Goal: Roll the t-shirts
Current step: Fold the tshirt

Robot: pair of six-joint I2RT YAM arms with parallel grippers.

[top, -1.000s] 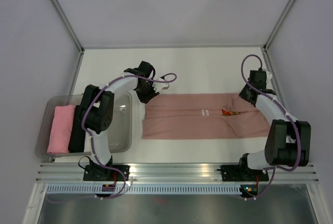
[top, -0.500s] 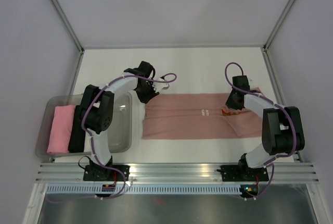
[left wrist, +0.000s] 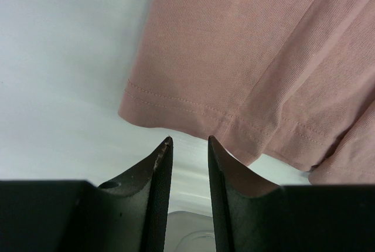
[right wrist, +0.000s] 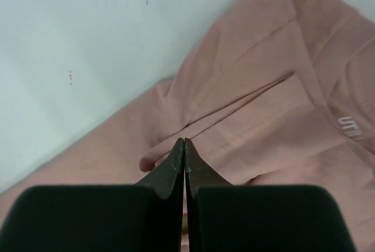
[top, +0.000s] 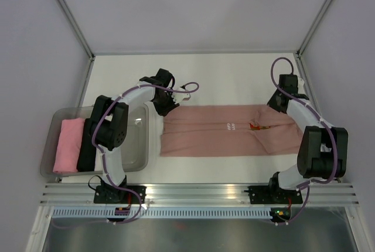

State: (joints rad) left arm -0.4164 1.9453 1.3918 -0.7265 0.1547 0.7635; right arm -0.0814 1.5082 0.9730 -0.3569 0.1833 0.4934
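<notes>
A clear bin (top: 138,146) stands at the left end of the table (top: 228,76) and contains a bright pink roll (top: 68,145). To its right, the left gripper (left wrist: 188,140) sits just beside the far-left corner of the t-shirt (top: 222,140). Its fingers (left wrist: 157,170) are slightly parted with nothing between them, and the stitched hem lies just beyond the tips. The t-shirt lies flat at the table centre, folded into a long band, with its print (top: 256,126) toward the right. At the far-right end, the right gripper (right wrist: 184,142) has its fingers pressed fully together, tips over a fold of cloth. No fabric is visible between them.
</notes>
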